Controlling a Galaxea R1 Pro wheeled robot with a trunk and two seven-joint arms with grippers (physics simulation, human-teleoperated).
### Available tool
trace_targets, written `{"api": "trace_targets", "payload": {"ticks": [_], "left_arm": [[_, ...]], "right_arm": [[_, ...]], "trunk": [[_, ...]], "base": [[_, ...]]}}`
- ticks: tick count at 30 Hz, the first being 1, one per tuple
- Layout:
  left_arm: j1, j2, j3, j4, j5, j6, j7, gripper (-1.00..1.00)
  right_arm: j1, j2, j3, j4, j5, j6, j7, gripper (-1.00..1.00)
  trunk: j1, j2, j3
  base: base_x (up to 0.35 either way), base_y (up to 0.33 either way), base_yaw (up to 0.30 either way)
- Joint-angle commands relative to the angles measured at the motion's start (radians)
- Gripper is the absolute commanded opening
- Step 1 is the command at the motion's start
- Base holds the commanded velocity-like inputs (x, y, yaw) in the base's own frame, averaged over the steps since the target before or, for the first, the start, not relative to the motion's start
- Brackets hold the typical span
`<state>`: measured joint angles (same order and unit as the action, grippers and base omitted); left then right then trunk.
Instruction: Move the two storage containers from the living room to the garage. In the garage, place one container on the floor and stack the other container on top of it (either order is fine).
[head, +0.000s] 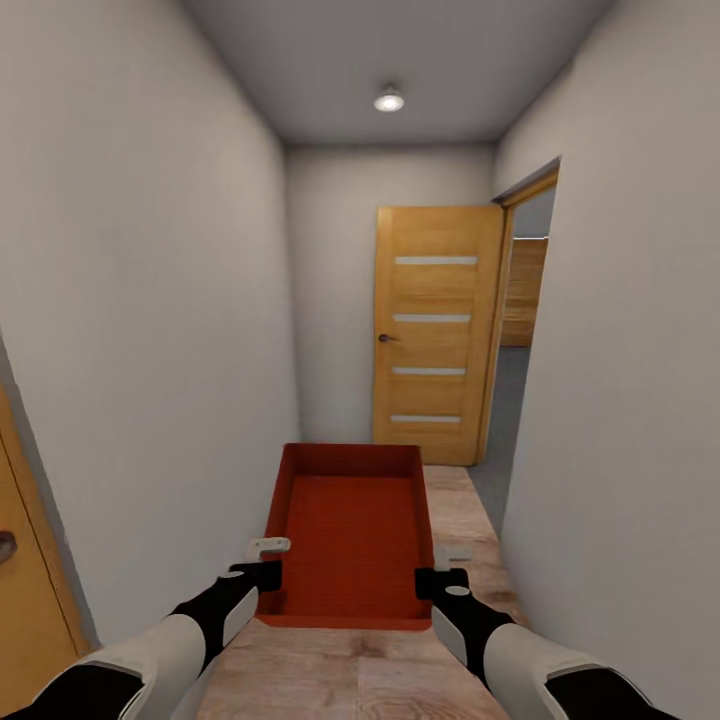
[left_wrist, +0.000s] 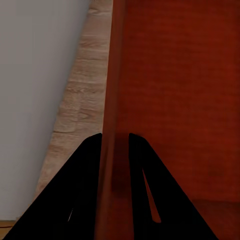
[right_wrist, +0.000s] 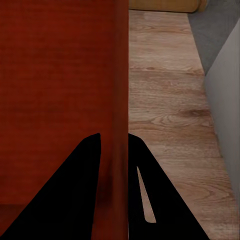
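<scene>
The open-topped orange-red rectangular storage bin (head: 350, 535) sits low in the centre of the head frame, carried above pale wood-plank floor (head: 460, 520), its long axis pointing up the frame toward the honey-coloured panelled door (head: 435, 335) at right of centre. The left tool (head: 262, 572) is closed on the thin left wall (left_wrist: 111, 100), one finger on each face, and the right tool (head: 440, 578) pinches the right wall (right_wrist: 119, 90) alike. Smooth grey-white walls (head: 140, 330) flank the narrow corridor; darker flooring shows beyond the opening at right, likely the way onward.

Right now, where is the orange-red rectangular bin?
In the head view, the orange-red rectangular bin is low centre, held between left tool and right tool, facing the wooden door.
</scene>
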<state>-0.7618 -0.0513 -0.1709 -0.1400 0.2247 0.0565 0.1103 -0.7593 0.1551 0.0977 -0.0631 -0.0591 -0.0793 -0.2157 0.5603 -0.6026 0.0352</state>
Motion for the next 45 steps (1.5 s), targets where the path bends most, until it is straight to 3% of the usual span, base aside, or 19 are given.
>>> {"api": "trace_targets", "payload": {"ticks": [1, 15, 45], "left_arm": [[-0.001, 0.010, 0.027, -0.006, -0.011, 0.002, 0.026, -1.00], [-0.001, 0.010, 0.027, -0.006, -0.011, 0.002, 0.026, -1.00], [-0.001, 0.010, 0.027, -0.006, -0.011, 0.002, 0.026, -1.00]], "right_arm": [[0.000, -0.001, -0.004, 0.005, -0.019, -0.004, -0.008, -1.00], [0.000, 0.000, -0.004, 0.006, -0.019, -0.005, -0.008, -1.00], [0.000, -0.001, -0.004, 0.006, -0.019, -0.006, -0.008, -1.00]], "trunk": [[0.001, 0.000, 0.000], [0.001, 0.000, 0.000], [0.001, 0.000, 0.000]], "base": [[0.324, 0.000, -0.168], [0.324, 0.000, -0.220], [0.324, 0.000, -0.005]]}}
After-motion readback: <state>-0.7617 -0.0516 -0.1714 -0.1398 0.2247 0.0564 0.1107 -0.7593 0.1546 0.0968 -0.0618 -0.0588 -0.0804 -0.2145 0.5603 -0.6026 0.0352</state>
